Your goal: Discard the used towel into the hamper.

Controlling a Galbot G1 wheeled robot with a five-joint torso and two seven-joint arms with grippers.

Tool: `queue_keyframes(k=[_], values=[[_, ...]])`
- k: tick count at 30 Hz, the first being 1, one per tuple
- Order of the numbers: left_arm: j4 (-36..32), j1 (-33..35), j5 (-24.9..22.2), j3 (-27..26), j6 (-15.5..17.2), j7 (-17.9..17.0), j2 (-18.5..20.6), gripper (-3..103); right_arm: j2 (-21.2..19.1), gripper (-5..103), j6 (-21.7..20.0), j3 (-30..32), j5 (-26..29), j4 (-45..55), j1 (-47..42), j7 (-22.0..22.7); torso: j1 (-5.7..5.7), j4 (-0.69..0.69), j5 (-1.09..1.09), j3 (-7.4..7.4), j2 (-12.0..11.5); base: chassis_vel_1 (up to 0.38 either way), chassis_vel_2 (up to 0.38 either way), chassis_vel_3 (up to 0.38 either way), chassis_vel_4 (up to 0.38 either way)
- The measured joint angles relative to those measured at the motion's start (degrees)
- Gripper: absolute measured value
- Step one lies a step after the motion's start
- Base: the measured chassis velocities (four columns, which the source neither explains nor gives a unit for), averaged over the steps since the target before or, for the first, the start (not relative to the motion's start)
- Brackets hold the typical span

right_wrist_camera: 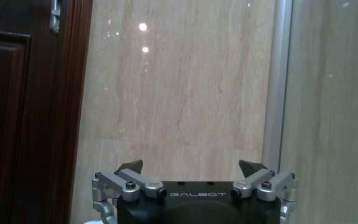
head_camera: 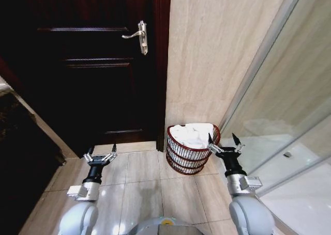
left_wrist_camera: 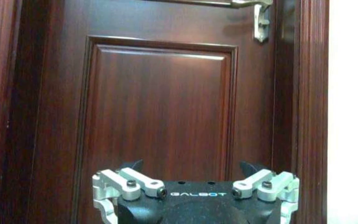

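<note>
Reddish-brown wire hamper [head_camera: 191, 153] (tapered, ringed) heaped with soft white towel [head_camera: 192, 133], left claw [head_camera: 101, 153] and right claw [head_camera: 223, 142] both spread, empty

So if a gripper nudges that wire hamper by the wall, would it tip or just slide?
Probably slide: the hamper looks light, open wire, on smooth tile. It tapers toward its base, so a push at the rim might tip it. The white towel inside adds little weight.

Wire hamper [head_camera: 192, 153], glossy wooden door [head_camera: 98, 64]
</note>
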Motion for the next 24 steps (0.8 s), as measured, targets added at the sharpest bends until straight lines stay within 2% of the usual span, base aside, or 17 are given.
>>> queue_keyframes(k=[5,15,24], values=[[-1.2,0.1,1.7,0.5,-0.3,-1.5,-0.6,100,-0.2,100,0.3,-1.1,0.6,0.4,-1.9,1.1,0.00,0.00,0.00,0.00,0.0,0.000,0.000,0.000,0.000],[-2.3,-0.2,2.2,0.3,-0.3,-2.2,-0.4,100,-0.6,100,0.2,-2.5,2.5,1.8,-4.2,4.2,0.00,0.00,0.00,0.00,0.0,0.000,0.000,0.000,0.000],[-1.8,0.4,2.6,0.8,-0.9,-2.4,-0.5,100,-1.4,100,3.2,-2.1,2.5,2.2,-7.4,5.0,0.01,0.00,0.00,0.00,0.0,0.014,-0.009,-0.012,0.010]])
